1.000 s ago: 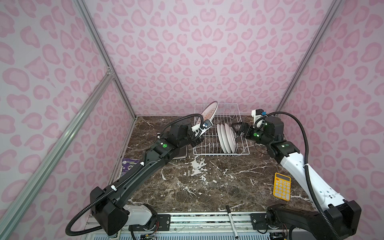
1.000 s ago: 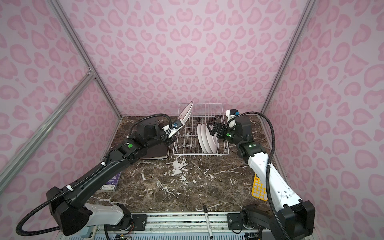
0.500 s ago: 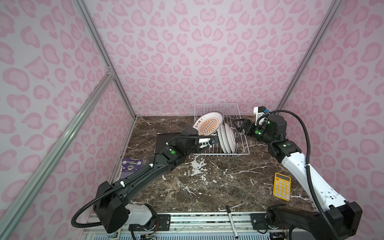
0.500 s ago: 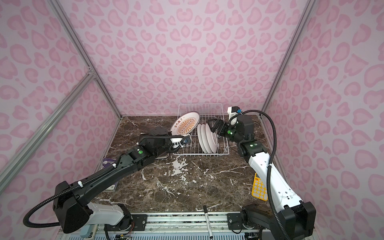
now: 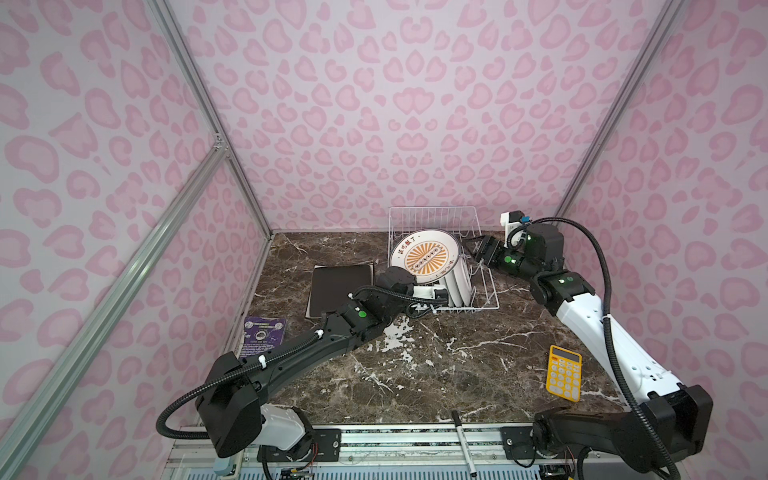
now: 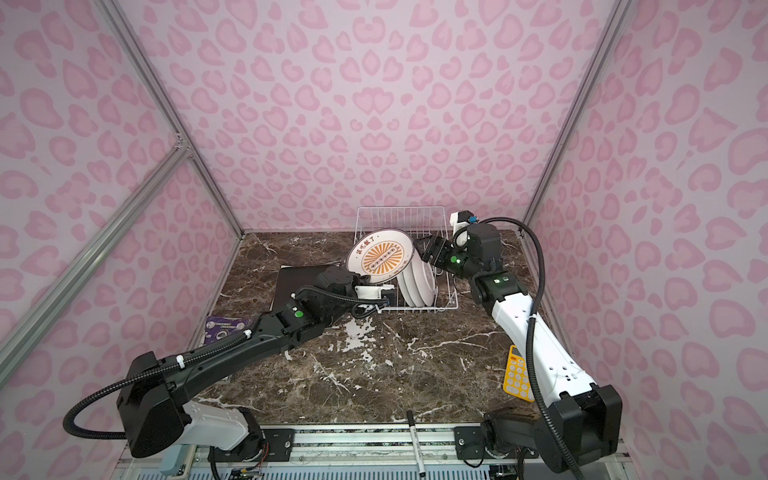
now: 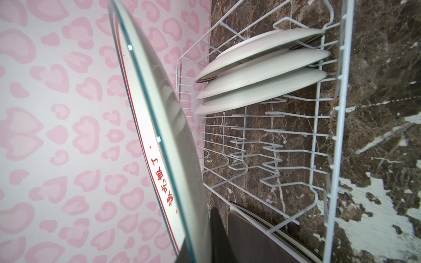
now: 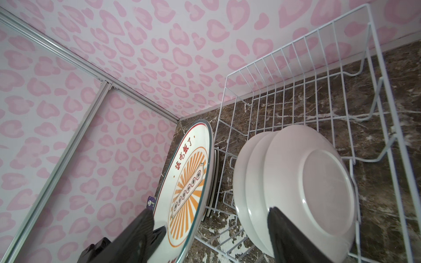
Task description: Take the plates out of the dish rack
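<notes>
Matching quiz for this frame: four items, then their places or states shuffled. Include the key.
1 sunburst plate
2 three white plates
3 dark square plate
4 yellow calculator

a flat on table, beside dish rack
b held tilted in left gripper
c on table by right arm
d standing on edge in dish rack

Pairs: 1-b, 2-d, 3-a, 4-c

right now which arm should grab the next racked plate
Left arm, once it has passed the sunburst plate to the right gripper. The right arm's open jaws are beside the white plates standing in the dish rack; the left arm has jaws shut on the sunburst plate.
</notes>
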{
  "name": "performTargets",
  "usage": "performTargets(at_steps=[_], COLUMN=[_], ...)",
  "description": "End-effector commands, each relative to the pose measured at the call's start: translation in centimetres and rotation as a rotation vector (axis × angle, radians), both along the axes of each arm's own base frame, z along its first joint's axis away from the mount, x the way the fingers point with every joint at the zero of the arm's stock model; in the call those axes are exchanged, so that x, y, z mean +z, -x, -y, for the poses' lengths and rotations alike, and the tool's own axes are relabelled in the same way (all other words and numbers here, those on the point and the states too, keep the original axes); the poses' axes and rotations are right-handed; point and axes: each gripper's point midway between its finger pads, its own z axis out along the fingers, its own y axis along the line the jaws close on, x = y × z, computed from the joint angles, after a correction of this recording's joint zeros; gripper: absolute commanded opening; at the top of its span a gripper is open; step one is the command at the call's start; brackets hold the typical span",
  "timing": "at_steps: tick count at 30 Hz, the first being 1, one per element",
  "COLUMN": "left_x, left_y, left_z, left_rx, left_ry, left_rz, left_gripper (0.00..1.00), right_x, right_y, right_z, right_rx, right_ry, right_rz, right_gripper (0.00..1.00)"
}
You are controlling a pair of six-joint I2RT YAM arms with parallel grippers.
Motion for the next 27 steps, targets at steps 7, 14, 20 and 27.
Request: performTargets(at_steps=[7, 14, 20, 27], left_x=[1.5, 1.6, 1.4, 1.5], left_y=[-0.5, -0.5, -0.5, -0.7], left_z=[1.2, 1.7, 2.1, 2.3], left_rx=[-0.008, -0.019, -0.029, -0.026], left_ry=[-0.032, -0.039, -0.051, -0.054], left_rz=[0.125, 0.141, 0.153, 0.159], left_gripper=[0.04, 0.04, 0.04, 0.04], right_x=[-2.0, -3.4, -4.5, -4.5], right_y=[-0.3, -0.6, -0.5, -0.3], right_z=[-1.1, -1.8, -2.5, -2.8], right_rx=[0.034, 0.063, 0.091, 0.103], right_ry=[0.038, 0.062, 0.058, 0.053], right_rz=[-0.083, -0.136, -0.173, -0.175], right_gripper=[0.59, 0.51, 0.47, 0.33])
